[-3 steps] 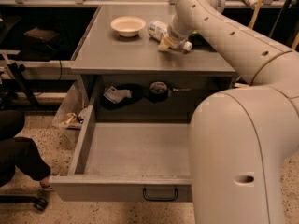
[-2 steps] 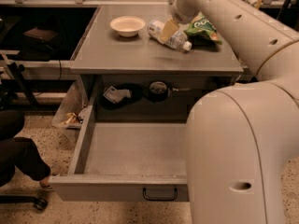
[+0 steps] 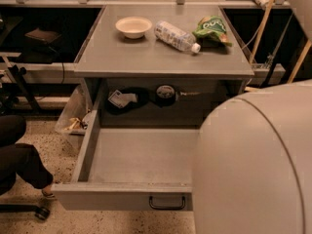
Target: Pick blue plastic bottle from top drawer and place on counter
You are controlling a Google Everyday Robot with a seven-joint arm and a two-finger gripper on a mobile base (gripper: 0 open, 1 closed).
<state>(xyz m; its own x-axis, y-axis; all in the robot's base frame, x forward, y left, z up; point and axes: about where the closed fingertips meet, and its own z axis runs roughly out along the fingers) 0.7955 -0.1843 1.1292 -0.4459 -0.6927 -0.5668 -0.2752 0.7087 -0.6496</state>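
Operator: Report the desk [image 3: 146, 57] contents.

Technician: The bowl [image 3: 133, 27] is at 9 o'clock of the blue plastic bottle [image 3: 176, 36]. The bottle lies on its side, cap toward 4 o'clock. The green snack bag [image 3: 211, 29] is at its 3 o'clock.

Operator: Top drawer [image 3: 95, 135]? End effector?

Technician: The drawer is pulled open. The end effector is out of view, so its state and its relation to the bottle cannot be told.

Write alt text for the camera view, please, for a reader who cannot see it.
The blue plastic bottle lies on its side on the counter, between a white bowl and a green snack bag. Below, the top drawer stands pulled open. The robot's pale body fills the lower right; its gripper is out of view.
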